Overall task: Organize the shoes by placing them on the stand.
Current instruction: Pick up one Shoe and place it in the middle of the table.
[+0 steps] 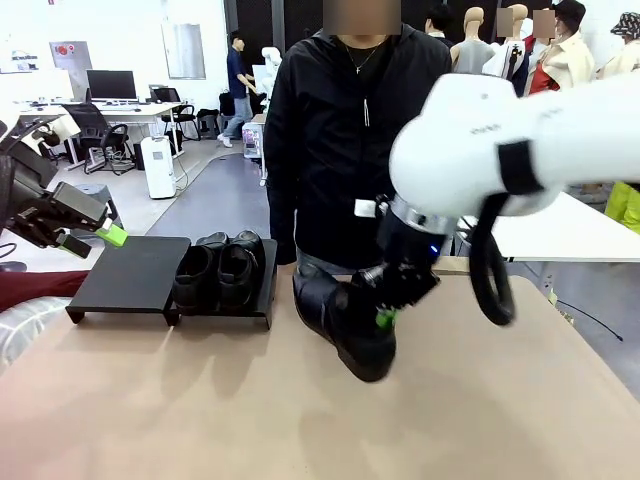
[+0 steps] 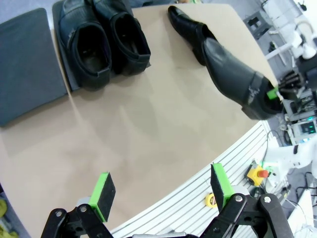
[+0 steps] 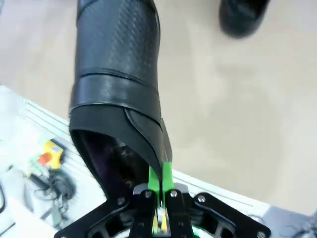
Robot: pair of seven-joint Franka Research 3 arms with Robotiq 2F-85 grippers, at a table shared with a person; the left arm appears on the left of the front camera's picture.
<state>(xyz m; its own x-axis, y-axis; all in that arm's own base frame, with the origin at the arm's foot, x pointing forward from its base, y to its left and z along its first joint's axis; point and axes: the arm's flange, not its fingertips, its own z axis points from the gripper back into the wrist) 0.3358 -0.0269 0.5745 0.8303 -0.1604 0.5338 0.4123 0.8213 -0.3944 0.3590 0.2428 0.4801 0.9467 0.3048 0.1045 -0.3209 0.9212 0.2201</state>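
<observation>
The low black stand (image 1: 128, 275) sits at the table's far left, and two black shoes (image 1: 218, 272) rest side by side on its right panel (image 2: 59, 59); its left panel (image 2: 27, 64) is bare. My right gripper (image 1: 385, 318) is shut on the heel rim of a third shoe (image 1: 360, 345), which is tilted heel up near the table's middle. In the right wrist view the green pads (image 3: 167, 174) pinch that shoe's (image 3: 119, 84) back edge. A fourth shoe (image 2: 188, 29) lies on the table just beyond it. My left gripper (image 2: 161, 191) hangs open, high at the left.
A person in a black jacket (image 1: 345, 130) stands at the far edge, close behind the shoes. The tan tabletop (image 1: 200, 400) is bare in front of the stand. A red and yellow stop button (image 2: 257, 173) lies below the near table edge.
</observation>
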